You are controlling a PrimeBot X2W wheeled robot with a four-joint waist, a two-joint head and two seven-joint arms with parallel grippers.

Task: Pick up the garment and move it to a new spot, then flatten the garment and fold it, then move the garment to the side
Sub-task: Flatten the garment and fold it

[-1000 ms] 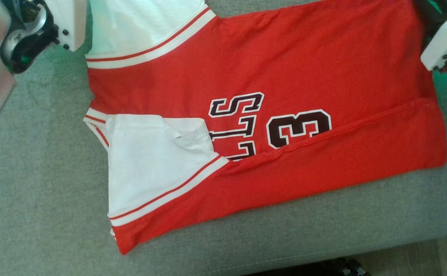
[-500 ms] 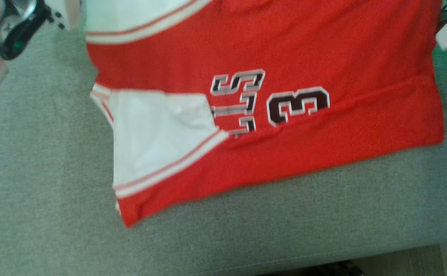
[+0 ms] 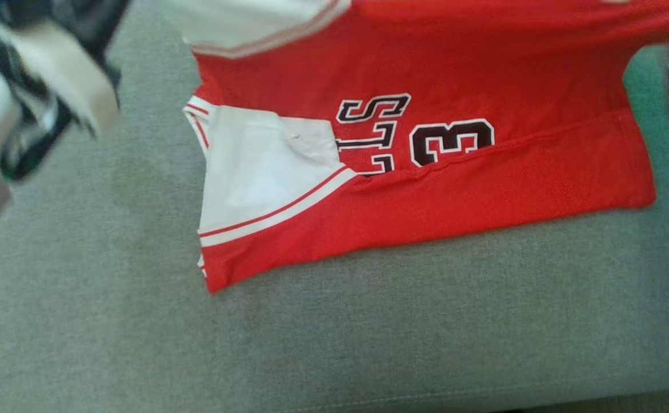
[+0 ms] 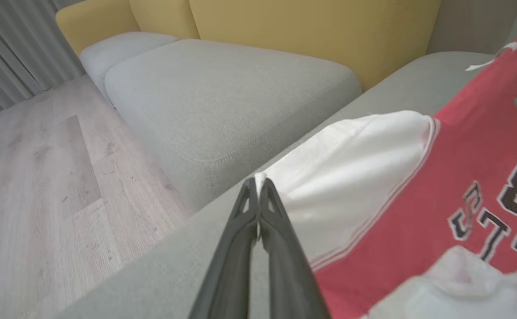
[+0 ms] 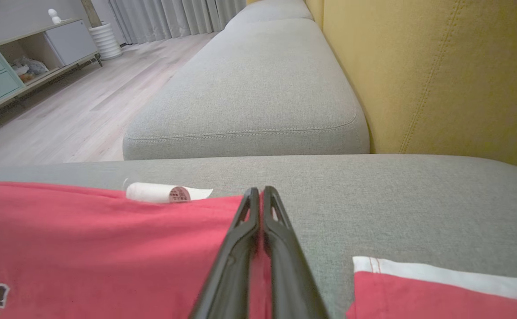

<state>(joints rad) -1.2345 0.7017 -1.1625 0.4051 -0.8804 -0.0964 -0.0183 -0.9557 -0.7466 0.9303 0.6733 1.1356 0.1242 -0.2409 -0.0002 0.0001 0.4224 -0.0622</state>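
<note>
You had the garment, a red jersey with white sleeves, lying across the grey sofa cushion, its sleeves to the left and its hem to the right. Its near side was folded over onto the body, so the fold's edge cut across the lower part of the dark lettering and the "3". The near white sleeve lay flat on top of the red, beside the letters.

Your left gripper had its two fingers pressed together on the edge of the far white sleeve, with a sliver of white cloth showing at the tips. The sleeve rose off the cushion towards that pinch. Your right gripper was likewise closed tight on the red cloth at the far right corner, with red fabric caught between the fingers. A small white label lay at the red edge just left of the right gripper's tips.

Beyond the garment stood the yellow backrest and a second grey cushion. A pale wooden floor ran off to the side, with a low cabinet at its far end.
</note>
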